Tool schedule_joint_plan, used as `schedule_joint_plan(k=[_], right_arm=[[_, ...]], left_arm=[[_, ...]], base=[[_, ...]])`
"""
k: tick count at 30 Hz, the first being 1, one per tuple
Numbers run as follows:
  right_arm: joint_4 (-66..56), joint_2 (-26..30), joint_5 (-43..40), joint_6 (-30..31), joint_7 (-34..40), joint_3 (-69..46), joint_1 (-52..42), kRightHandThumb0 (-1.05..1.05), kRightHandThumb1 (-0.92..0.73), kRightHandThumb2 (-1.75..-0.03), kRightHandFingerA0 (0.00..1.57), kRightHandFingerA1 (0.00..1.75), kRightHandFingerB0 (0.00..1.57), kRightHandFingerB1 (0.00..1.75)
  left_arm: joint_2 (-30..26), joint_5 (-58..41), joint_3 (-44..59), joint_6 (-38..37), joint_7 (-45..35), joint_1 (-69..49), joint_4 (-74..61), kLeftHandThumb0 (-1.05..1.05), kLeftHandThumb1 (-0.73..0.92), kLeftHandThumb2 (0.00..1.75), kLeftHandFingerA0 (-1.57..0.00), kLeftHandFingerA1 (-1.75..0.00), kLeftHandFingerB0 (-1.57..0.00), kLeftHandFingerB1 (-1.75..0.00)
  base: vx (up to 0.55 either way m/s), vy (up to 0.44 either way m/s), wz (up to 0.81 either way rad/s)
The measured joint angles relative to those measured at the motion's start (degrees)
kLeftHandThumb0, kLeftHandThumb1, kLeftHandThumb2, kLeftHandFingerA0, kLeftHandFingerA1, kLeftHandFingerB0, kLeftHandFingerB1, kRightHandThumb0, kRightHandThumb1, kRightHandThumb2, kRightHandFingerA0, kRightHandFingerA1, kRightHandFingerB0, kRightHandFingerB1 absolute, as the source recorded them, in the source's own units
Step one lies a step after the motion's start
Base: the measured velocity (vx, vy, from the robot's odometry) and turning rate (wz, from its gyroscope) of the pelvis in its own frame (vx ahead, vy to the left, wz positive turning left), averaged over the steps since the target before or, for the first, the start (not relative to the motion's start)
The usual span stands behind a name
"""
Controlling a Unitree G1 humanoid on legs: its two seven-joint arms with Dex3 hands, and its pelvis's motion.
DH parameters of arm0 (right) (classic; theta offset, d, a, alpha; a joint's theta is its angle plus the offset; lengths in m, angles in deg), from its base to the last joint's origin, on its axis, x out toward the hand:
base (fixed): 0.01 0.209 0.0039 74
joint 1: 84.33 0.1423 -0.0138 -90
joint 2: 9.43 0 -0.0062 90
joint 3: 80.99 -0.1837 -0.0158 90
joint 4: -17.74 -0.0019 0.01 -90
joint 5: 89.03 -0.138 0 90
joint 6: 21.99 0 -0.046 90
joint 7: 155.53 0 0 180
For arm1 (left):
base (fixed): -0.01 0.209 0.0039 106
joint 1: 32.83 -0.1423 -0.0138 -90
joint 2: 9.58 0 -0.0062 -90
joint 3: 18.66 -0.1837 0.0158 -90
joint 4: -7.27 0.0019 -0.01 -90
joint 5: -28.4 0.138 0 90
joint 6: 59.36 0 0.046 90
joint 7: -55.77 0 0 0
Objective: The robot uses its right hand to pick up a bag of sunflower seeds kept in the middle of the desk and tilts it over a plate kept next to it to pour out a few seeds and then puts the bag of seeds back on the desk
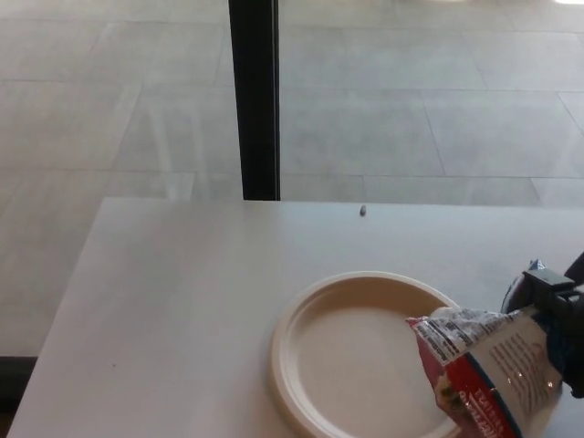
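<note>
A crinkled red, white and clear plastic seed bag (484,370) is held tilted over the rim of an empty cream round plate (360,351) on the pale worktop (182,301). The black right hand (561,315), at the picture's edge, appears clamped on it; its fingers are mostly hidden. Pouring is in hand, and further tipping is judged necessary.

You've got a pale, off-white flat desk (173,310) w/ a smooth matte top. On it sits a round cream disposable plate (315,315) w/ a raised rim, toward the near-right; its bowl looks bare. One tiny dark speck, poss. a seed (363,211), lies near the far edge, well apart from the plate.
</note>
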Motion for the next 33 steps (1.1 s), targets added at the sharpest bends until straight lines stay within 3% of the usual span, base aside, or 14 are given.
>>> schedule_joint_plan(k=[2,4,5,9,13,15,20,23,26,27,29,30,31,33], right_arm=[[-1.0,0.1,0.8,0.6,-1.0,0.0,1.4,-0.29,-0.57,-0.94,0.87,1.75,0.75,1.51],[-1.4,0.2,1.4,1.0,-1.8,0.0,2.6,-0.29,-0.57,-0.89,1.08,1.68,0.85,1.31],[-1.6,0.3,1.9,1.3,-2.5,0.0,3.4,-0.30,-0.62,-0.84,0.90,1.75,0.80,1.27],[-2.9,0.3,2.4,2.5,-5.4,-0.1,5.2,-0.25,-0.49,-1.02,0.89,1.75,0.73,1.61],[-4.5,0.3,2.5,4.3,-8.8,-0.2,5.7,-0.24,-0.45,-1.03,0.89,1.75,0.74,1.59],[-5.1,0.2,2.7,5.4,-10.5,-0.2,5.8,-0.28,-0.51,-0.97,0.90,1.75,0.89,1.12],[-6.4,-0.5,3.5,8.9,-14.6,-0.1,6.6,-0.31,-0.57,-0.86,0.90,1.71,0.92,0.82],[-6.7,-1.3,4.4,11.5,-17.1,0.2,7.5,-0.31,-0.55,-0.84,0.85,1.75,0.72,1.54],[-6.7,-1.8,5.8,13.9,-19.0,1.0,8.7,-0.34,-0.54,-0.82,0.87,1.75,0.69,1.73],[-6.7,-2.0,6.5,14.8,-19.6,1.4,9.4,-0.35,-0.55,-0.84,0.87,1.75,0.67,1.71],[-6.7,-2.3,7.9,16.5,-20.7,2.1,10.6,-0.35,-0.55,-0.84,0.87,1.75,0.67,1.71],[-6.7,-2.5,8.5,17.3,-21.2,2.4,11.1,-0.37,-0.57,-0.85,0.84,1.75,0.69,1.50],[-6.8,-2.5,8.7,17.6,-21.4,2.5,11.3,-0.39,-0.64,-0.81,0.86,1.75,0.76,1.15],[-7.2,-3.0,10.2,19.5,-22.8,3.1,12.6,-0.38,-0.61,-0.80,0.90,1.75,0.74,1.21]], left_arm=[[0.0,0.0,0.0,0.0,0.0,0.0,0.0,-0.71,0.76,0.63,-0.59,-0.48,-0.46,-0.40],[-0.1,0.0,0.0,0.0,-0.1,0.0,0.0,-0.71,0.76,0.63,-0.60,-0.49,-0.47,-0.40],[-0.1,0.0,0.0,0.0,-0.1,0.0,0.0,-0.69,0.76,0.63,-0.60,-0.49,-0.47,-0.40],[-0.2,0.0,0.0,0.0,-0.1,-0.1,0.0,-0.71,0.76,0.63,-0.62,-0.48,-0.48,-0.39],[-0.3,0.1,-0.2,-0.1,-0.1,-0.2,0.1,-0.71,0.77,0.63,-0.58,-0.47,-0.45,-0.39],[-0.4,0.1,-0.4,-0.3,-0.2,-0.4,0.1,-0.70,0.76,0.63,-0.58,-0.48,-0.46,-0.40],[-0.9,0.1,-0.6,-0.3,-0.2,-0.6,0.1,-0.70,0.75,0.63,-0.62,-0.50,-0.50,-0.41],[-1.1,0.0,-0.4,-0.3,-0.3,-0.6,0.1,-0.71,0.76,0.63,-0.60,-0.48,-0.47,-0.40],[-1.3,0.1,-0.7,-0.3,-0.3,-0.7,0.1,-0.70,0.75,0.63,-0.58,-0.48,-0.45,-0.40],[-1.5,0.1,-0.6,-0.3,-0.4,-0.7,0.1,-0.71,0.59,0.95,-0.52,-0.59,-0.40,-0.52],[-1.7,0.0,-0.5,-0.3,-0.5,-0.7,0.1,-0.71,0.59,0.95,-0.52,-0.59,-0.40,-0.52],[-1.8,0.0,-0.5,-0.3,-0.5,-0.7,0.1,-0.70,0.76,0.63,-0.60,-0.47,-0.47,-0.39],[-1.8,0.0,-0.5,-0.3,-0.5,-0.7,0.1,-0.71,0.76,0.63,-0.59,-0.47,-0.46,-0.39],[-1.8,0.1,-0.8,-0.3,-0.5,-0.7,0.1,-0.72,0.76,0.63,-0.61,-0.48,-0.47,-0.39]], base=[[0.00,0.000,0.00],[0.00,0.000,0.00],[0.00,0.000,0.00],[0.00,0.000,0.00],[0.00,0.000,0.00],[0.00,0.000,0.00],[0.00,0.000,0.00],[0.00,0.000,0.00],[0.00,0.000,0.00],[0.00,0.000,0.00],[0.00,0.000,0.00],[0.00,0.000,0.00],[0.00,0.000,0.00],[0.00,0.000,0.00]])
